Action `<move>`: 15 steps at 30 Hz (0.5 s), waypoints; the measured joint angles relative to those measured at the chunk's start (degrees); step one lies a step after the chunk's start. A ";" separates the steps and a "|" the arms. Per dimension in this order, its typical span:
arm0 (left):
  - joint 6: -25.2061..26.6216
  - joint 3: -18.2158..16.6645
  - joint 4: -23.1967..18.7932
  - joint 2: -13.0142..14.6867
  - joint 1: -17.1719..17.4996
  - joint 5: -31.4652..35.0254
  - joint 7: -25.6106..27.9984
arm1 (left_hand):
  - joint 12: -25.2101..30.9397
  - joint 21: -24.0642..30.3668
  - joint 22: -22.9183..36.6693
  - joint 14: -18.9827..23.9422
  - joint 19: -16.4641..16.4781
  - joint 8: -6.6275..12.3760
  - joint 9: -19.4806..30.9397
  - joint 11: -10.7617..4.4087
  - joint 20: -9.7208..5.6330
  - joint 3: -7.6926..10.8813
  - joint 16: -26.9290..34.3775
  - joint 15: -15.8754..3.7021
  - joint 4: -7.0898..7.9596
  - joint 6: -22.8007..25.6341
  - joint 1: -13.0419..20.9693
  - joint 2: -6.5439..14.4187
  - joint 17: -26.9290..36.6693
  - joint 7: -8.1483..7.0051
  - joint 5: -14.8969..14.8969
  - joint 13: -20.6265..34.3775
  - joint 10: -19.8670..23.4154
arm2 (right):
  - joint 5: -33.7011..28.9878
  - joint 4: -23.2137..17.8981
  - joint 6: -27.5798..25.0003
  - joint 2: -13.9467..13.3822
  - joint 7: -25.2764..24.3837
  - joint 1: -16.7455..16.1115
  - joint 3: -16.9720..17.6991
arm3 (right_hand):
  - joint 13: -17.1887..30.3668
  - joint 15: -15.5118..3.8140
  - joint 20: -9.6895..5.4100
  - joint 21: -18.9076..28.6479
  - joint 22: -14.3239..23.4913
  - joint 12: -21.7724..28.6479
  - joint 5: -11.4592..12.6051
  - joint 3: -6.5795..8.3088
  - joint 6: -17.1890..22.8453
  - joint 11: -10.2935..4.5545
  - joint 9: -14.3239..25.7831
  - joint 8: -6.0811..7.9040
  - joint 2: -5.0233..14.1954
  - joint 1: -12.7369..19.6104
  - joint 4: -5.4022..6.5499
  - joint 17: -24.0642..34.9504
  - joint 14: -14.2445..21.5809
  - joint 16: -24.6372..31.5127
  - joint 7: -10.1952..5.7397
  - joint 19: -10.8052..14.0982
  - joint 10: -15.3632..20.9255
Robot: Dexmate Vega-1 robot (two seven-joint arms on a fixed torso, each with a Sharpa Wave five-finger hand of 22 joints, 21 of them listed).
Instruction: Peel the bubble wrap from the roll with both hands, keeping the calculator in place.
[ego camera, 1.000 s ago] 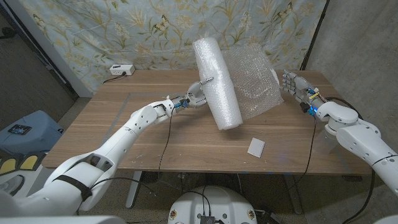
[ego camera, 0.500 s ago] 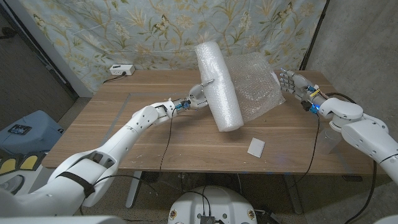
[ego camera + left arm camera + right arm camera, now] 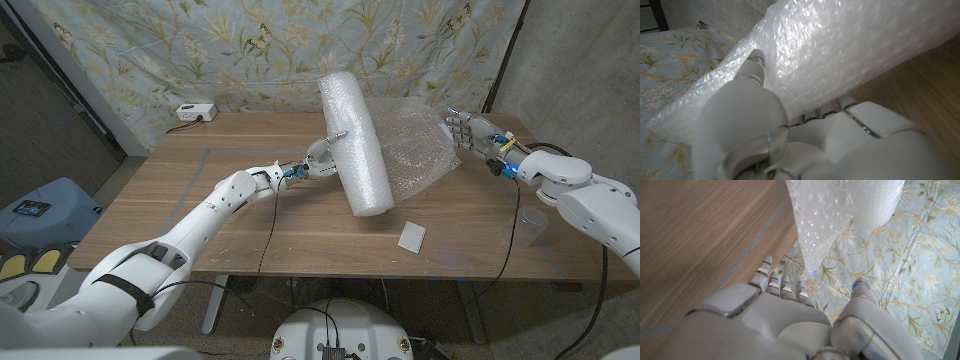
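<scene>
- The bubble wrap roll (image 3: 354, 142) is held tilted over the wooden table (image 3: 180, 200), its lower end clear of the boards and its top leaning toward the flowered curtain (image 3: 200, 50) behind.
- The left hand (image 3: 318, 160) is pressed against the roll's side about halfway up, on the side away from the loose sheet; in the left wrist view its thumb (image 3: 754, 70) lies on the wrap and the other fingers (image 3: 812, 116) are tucked under the roll, so it grips the roll.
- A loose sheet of bubble wrap (image 3: 415, 145) spreads out from the roll toward the right hand, crumpled and hanging clear of the table.
- The right hand (image 3: 468, 133) is at the far edge of that sheet from the roll, fingers straight and close together (whether it actually pinches the wrap, I cannot tell).
- In the right wrist view the fingers (image 3: 782, 286) point up toward a hanging fold of the wrap without visibly touching it.
- The calculator (image 3: 411, 236), a small pale slab, lies flat on the table just beyond the roll's lower end, toward the near edge, apart from both hands.
- A white power strip (image 3: 195, 111) sits at the table's back edge, well apart from the roll.
</scene>
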 measured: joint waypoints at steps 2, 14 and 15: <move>0.14 0.23 0.30 -0.09 -0.11 0.00 -0.33 | -0.01 0.00 0.00 0.00 0.00 0.00 0.00 0.00 0.00 0.00 0.00 0.00 0.00 0.00 0.05 0.05 0.10 0.00 0.40 0.00 0.00 | 0.26 -0.31 -1.69 -0.18 0.72 0.05 0.08 | 0.00 -0.08 0.00 0.00 0.03 0.00 0.00 0.03 0.00 0.22 0.00 0.00 0.00 0.00 -0.04 0.00 0.23 0.00 0.00 0.00 0.22; 0.07 1.13 0.82 -0.18 -0.66 0.53 -2.22 | 0.08 0.00 0.28 0.22 0.00 -0.06 -0.01 0.39 0.00 0.23 -0.01 -0.23 -0.23 0.97 0.38 0.37 0.38 -0.27 0.44 0.35 0.47 | 0.91 -1.21 -5.93 -1.16 2.86 1.50 0.05 | 0.00 -0.18 -0.01 0.00 0.16 -0.22 0.00 -0.29 0.00 0.29 0.00 0.00 0.00 0.00 -0.35 0.16 0.39 0.00 0.00 0.00 0.29; 0.02 1.16 0.83 -0.18 -0.68 0.57 -2.29 | 0.29 0.00 0.28 0.22 0.00 -0.09 0.00 0.39 0.00 0.23 -0.01 -0.23 -0.23 0.98 0.38 0.37 0.38 -0.27 0.44 0.37 0.48 | 0.94 -1.20 -6.16 -1.21 3.10 1.60 -0.01 | 0.00 -0.18 -0.01 0.00 0.16 -0.22 0.00 -0.29 0.00 0.28 0.00 0.00 0.00 0.00 -0.35 0.16 0.39 0.00 0.00 0.00 0.29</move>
